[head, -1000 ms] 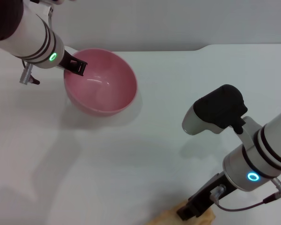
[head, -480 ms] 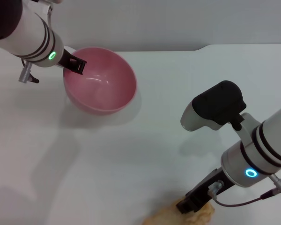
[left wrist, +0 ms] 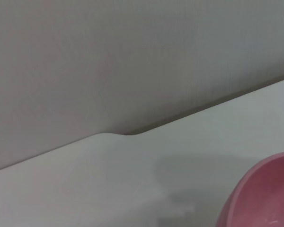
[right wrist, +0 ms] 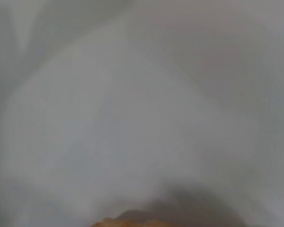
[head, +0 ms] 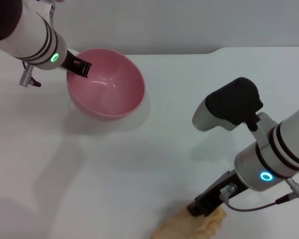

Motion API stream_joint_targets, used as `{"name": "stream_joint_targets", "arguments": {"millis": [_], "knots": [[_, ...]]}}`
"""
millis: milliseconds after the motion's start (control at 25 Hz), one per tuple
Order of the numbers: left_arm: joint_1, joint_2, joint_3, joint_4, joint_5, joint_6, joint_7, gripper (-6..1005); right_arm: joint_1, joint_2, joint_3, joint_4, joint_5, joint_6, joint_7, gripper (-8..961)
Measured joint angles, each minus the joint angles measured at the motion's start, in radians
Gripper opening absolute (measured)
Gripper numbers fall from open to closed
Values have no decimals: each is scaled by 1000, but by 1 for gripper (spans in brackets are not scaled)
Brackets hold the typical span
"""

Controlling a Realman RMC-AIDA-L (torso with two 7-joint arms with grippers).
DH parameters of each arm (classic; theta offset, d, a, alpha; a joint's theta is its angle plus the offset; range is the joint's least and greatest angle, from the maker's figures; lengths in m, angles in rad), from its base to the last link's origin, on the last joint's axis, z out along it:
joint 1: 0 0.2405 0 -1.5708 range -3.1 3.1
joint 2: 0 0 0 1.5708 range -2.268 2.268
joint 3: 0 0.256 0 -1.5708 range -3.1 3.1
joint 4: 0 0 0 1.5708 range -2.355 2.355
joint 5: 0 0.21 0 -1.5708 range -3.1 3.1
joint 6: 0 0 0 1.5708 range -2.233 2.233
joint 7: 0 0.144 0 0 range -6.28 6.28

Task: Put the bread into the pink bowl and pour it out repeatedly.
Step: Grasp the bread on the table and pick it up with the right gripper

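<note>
— While you look down from the head camera, where are your grippers?

— My left gripper [head: 79, 67] is at the far-left rim of the pink bowl [head: 107, 84], its dark fingers closed on that rim. The bowl is held above the white table [head: 139, 164], tipped a little so its hollow faces the camera.

— And the right?

— My right gripper [head: 205, 204] is low at the near edge of the table, well apart from the bowl, pressed against the bread [head: 189, 228]. Its dark tip touches the top of the loaf, but whether those fingers are clamped on it or merely resting, I cannot tell.

— Anything from the wrists?

— My right wrist shows only a tan sliver of bread [right wrist: 128, 221]; my left shows a curve of the pink bowl [left wrist: 260, 198].
</note>
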Motion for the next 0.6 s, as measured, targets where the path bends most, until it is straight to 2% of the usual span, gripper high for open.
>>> {"name": "stream_joint_targets", "arguments": {"millis": [160, 480, 600], "knots": [[0, 0, -2, 0, 0, 1, 7, 43, 1, 0, 3, -1, 0, -8, 0, 242], [0, 0, -4, 0, 0, 3, 10, 44, 3, 1, 4, -5, 0, -19, -1, -2], [0, 0, -4, 0, 0, 3, 11, 44, 3, 1, 5, -21, 0, -19, -1, 8]]}}
